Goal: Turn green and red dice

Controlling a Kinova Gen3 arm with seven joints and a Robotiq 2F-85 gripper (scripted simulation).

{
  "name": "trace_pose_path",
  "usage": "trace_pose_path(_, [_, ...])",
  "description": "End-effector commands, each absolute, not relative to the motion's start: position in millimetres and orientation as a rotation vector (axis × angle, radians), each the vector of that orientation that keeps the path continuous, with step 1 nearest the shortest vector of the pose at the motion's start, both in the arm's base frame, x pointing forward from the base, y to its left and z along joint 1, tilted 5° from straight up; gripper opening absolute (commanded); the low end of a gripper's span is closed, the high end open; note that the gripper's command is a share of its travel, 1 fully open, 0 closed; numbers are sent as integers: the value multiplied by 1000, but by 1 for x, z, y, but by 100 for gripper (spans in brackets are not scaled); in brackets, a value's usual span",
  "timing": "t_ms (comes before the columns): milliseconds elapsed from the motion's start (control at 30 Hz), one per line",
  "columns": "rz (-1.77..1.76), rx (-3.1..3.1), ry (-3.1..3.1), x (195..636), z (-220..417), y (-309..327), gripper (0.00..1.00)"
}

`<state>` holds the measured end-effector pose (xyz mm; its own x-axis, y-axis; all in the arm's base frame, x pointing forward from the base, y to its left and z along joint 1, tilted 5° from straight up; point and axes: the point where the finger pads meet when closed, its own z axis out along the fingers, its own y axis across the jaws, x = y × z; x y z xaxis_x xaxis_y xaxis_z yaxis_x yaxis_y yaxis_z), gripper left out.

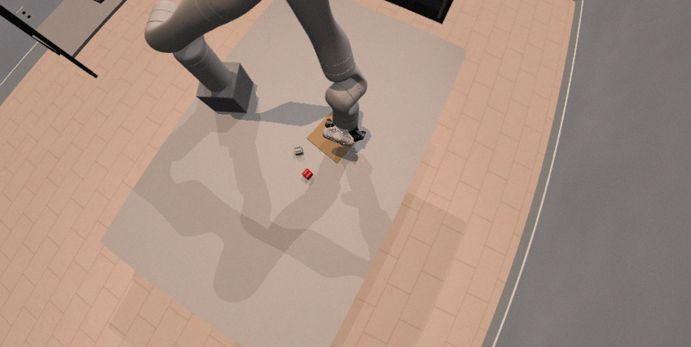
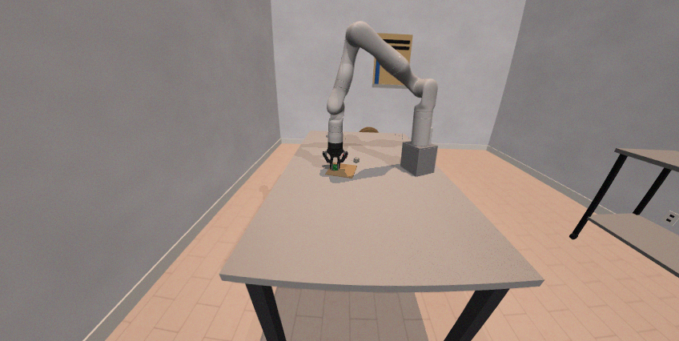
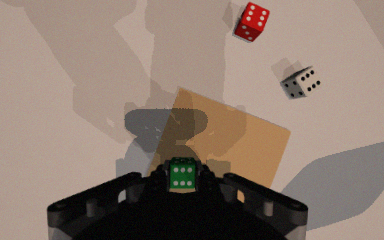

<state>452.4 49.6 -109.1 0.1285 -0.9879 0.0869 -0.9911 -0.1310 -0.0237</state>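
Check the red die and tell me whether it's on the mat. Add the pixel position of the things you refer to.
No, the red die (image 1: 307, 173) (image 3: 252, 21) sits beyond the edge of the mat (image 1: 319, 138) (image 3: 229, 135).

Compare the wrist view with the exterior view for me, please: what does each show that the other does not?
Only wrist: the red die, and six pips on the green die.
Only exterior: the arm's base and a wall poster.
Both: the white die, the mat, and the claw gripping green.
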Motion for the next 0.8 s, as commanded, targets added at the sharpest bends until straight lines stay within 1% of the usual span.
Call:
trace_pose_path(0, [127, 2331, -2045, 453, -108, 50, 21])
trace_pose_path(33, [127, 2331, -2045, 453, -108, 50, 21])
trace_pose_path(67, [127, 2331, -2045, 453, -108, 50, 25])
trace_pose_path(133, [127, 2331, -2045, 453, -108, 50, 25])
trace_pose_path(167, [127, 2331, -2045, 453, -108, 50, 29])
trace_pose_path(233, [127, 2331, -2045, 453, -108, 50, 29])
trace_pose_path(267, [127, 2331, -2045, 453, -108, 50, 33])
trace_pose_path(333, [127, 2331, -2045, 453, -108, 50, 33])
trace_pose_path(367, [127, 2331, -2045, 453, -108, 50, 37])
trace_pose_path(500, [127, 2331, -2045, 453, -108, 50, 37])
trace_pose_path(533, [127, 2331, -2045, 453, -108, 50, 41])
trace_pose_path(767, [127, 2331, -2045, 453, -108, 50, 41])
